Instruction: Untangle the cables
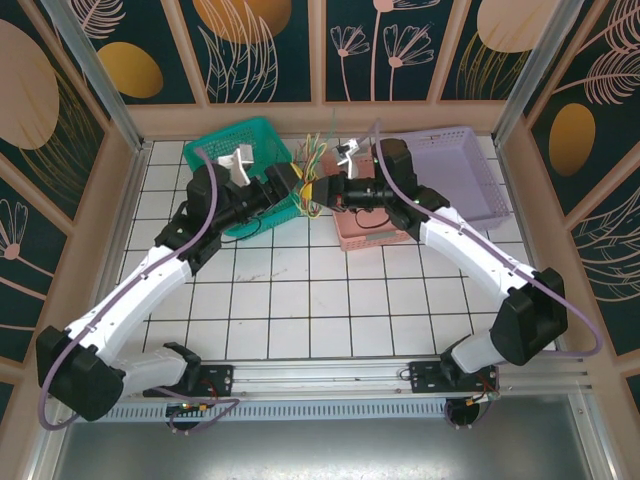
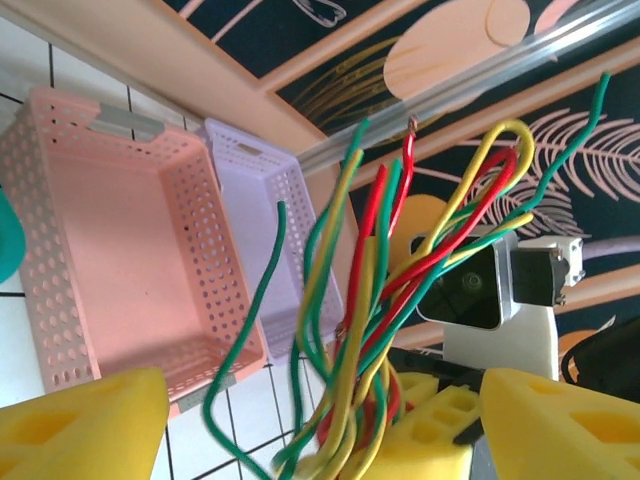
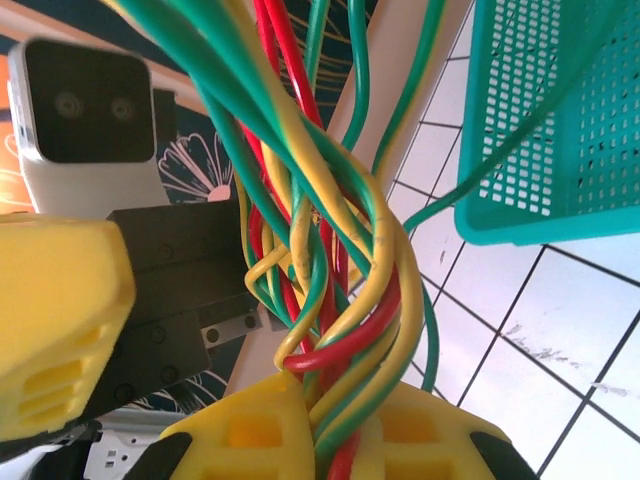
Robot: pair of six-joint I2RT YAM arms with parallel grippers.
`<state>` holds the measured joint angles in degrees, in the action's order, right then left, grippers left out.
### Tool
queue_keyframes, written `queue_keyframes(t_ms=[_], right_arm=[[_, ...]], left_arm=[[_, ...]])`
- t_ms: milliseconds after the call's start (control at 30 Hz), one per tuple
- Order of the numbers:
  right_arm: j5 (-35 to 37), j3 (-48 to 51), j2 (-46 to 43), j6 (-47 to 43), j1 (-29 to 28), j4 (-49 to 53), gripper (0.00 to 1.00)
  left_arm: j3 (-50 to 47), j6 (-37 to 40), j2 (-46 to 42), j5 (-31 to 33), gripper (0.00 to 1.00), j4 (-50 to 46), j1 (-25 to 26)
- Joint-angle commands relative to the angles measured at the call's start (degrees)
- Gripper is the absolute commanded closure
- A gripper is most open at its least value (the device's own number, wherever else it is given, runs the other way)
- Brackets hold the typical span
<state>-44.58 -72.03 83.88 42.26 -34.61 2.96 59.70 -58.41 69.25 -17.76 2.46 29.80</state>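
Cables (image 3: pixel 330 290), yellow, green and red, stand bunched in the air between the teal basket (image 1: pixel 240 150) and the pink basket (image 1: pixel 365 230). The right gripper (image 3: pixel 335 440) has its fingers clamped on their base; the left gripper (image 2: pixel 320 440) holds its fingers apart around them.

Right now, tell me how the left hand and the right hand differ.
The left hand stands open, fingers wide apart, gripping nothing; the right hand is shut on the cables. The cables sprout from the right hand, but only pass between the left hand's fingers. Both have yellow fingers.
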Motion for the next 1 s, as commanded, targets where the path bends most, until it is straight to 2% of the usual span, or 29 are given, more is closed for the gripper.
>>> queue_keyframes(t_ms=[0, 67, 167, 233, 300, 367, 400, 567, 600, 767, 800, 867, 967], right_arm=[[-2.3, -1.9, 0.3, -0.6, -0.7, -2.5, 1.00], [-2.6, -1.2, -0.2, 0.6, -0.7, -4.2, 1.00], [-2.6, 0.1, -1.0, 1.6, -0.7, -6.0, 1.00], [-2.7, 1.7, -1.7, 3.3, -0.8, -8.8, 1.00], [-3.0, 2.8, -1.9, 5.0, -0.8, -10.9, 1.00], [-2.5, 3.0, -1.9, 5.1, -0.8, -11.0, 1.00], [-2.1, 3.2, -2.0, 5.0, -0.7, -11.0, 1.00], [-1.6, 3.6, -2.1, 5.1, -0.3, -10.9, 1.00], [-1.5, 3.7, -2.3, 5.1, -0.1, -10.7, 0.97], [0.0, 3.3, -3.2, 5.7, 0.5, -10.5, 0.58], [0.8, 2.7, -3.4, 5.6, 0.4, -10.1, 0.53], [2.5, 1.3, -3.6, 5.6, 0.5, -9.6, 0.45], [6.3, -2.1, -2.6, 4.8, 1.1, -5.8, 0.41]], left_arm=[[2.0, 2.7, 2.2, -0.3, 0.24, -1.9, 0.1], [2.0, 3.6, 2.8, 1.2, 0.38, -2.9, 0.3], [0.1, 2.0, 2.9, 3.1, 0.70, -1.0, 0.2], [-1.1, 0.5, 3.2, 2.2, 0.81, 2.5, 0.2], [-1.7, -0.5, 3.6, 1.3, 0.86, 5.6, 0.2], [-1.5, -0.2, 3.8, 1.3, 0.98, 6.5, 0.2], [-1.4, 0.0, 3.7, 1.3, 1.00, 6.7, 0.3], [-2.4, 1.7, 1.7, 2.9, 1.00, 7.3, 0.2], [-2.8, 1.9, 1.2, 3.3, 1.00, 7.6, 0.2], [-3.6, 3.7, 0.1, 2.6, 1.00, 8.9, 0.2], [-3.6, 3.9, 0.2, 2.3, 1.00, 8.9, 0.3], [-3.7, 4.3, 0.5, 1.7, 1.00, 8.9, 0.2], [-3.7, 4.7, 0.7, 1.4, 1.00, 8.8, 0.2]])
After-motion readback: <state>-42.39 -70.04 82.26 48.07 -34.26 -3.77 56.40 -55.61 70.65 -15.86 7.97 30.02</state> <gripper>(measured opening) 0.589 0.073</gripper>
